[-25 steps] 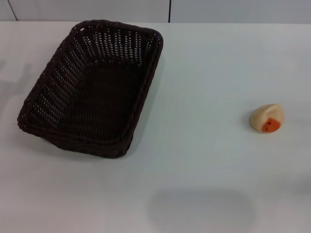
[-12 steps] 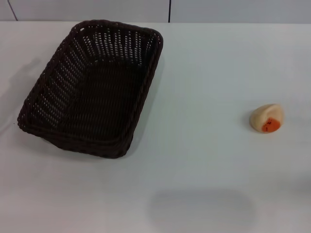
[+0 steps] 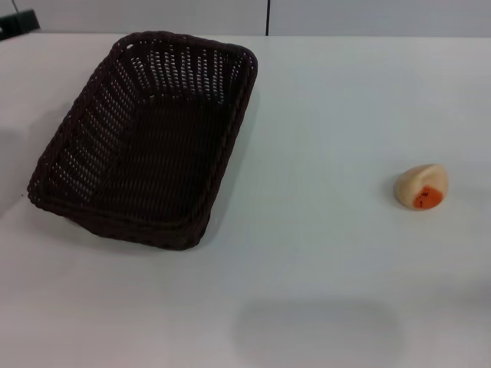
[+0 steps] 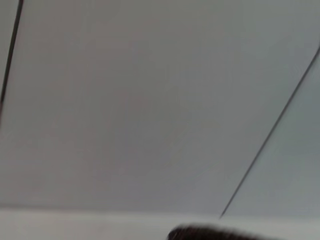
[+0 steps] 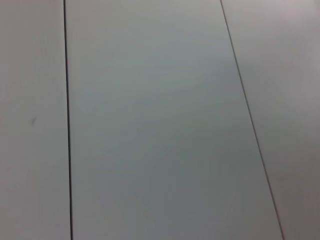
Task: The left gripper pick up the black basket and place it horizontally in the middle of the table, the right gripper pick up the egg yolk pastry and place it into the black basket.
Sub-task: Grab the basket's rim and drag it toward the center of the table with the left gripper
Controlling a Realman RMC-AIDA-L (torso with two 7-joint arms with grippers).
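Dark woven wicker, nearly black: the black basket (image 3: 146,138) sits flat on the table (image 3: 322,115), open side up, with nothing inside. Its long side runs away from the robot and leans a bit to one side, so it isn't lying crosswise. The open-weave walls slope outward and the braided rim looks whole all the way round.

Only a small black shape pokes in at the far left corner of the head view, and I think that's the left gripper (image 3: 17,23), but so little of it shows that I wouldn't swear to it. It's spread open. The basket lies to that gripper's right and closer to the robot, clearly apart from it.

The egg yolk pastry (image 3: 421,186) rests on the bare tabletop well off to the gripper's right, far past the basket, orange-red patch facing the robot.

The left wrist view mostly catches grey wall panels, plus a dark sliver that's probably the basket rim (image 4: 215,233).
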